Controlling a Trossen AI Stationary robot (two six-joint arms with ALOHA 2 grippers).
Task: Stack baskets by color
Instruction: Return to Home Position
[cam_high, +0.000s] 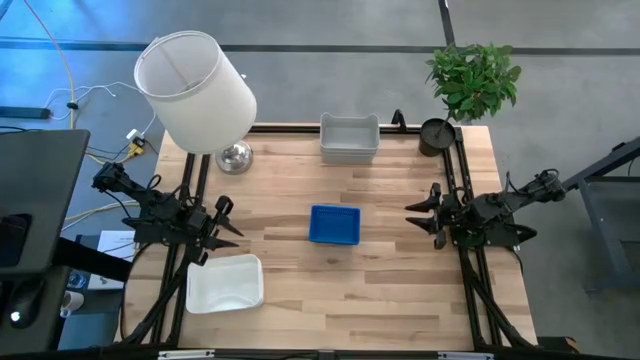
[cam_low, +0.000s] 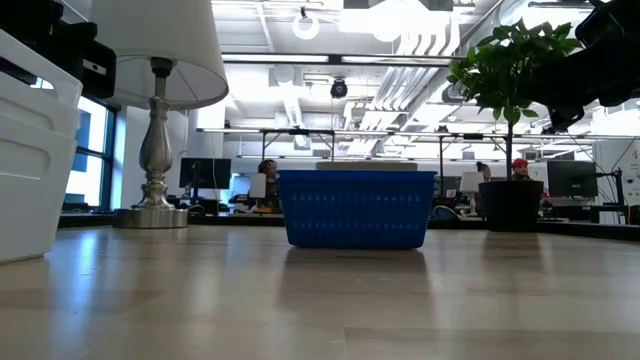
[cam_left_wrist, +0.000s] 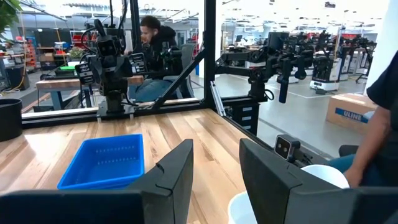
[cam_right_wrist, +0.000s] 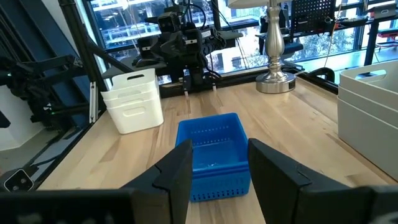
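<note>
A blue basket (cam_high: 334, 225) stands on its bottom in the middle of the table; it also shows as the blue basket (cam_right_wrist: 211, 152) and the blue basket (cam_left_wrist: 102, 163) in the wrist views. Grey baskets sit nested in a stack (cam_high: 349, 138) at the far edge. White baskets (cam_high: 224, 283) stand at the near left, nested as a stack (cam_right_wrist: 132, 99). My left gripper (cam_high: 228, 226) hovers open at the table's left edge, pointing level toward the blue basket. My right gripper (cam_high: 418, 215) hovers open at the right edge, facing it as well. Both hold nothing.
A lamp with a large white shade (cam_high: 195, 92) stands at the far left corner on a metal foot (cam_high: 235, 156). A potted plant (cam_high: 472, 78) stands at the far right corner. Bare wood lies around the blue basket. People sit in the room beyond.
</note>
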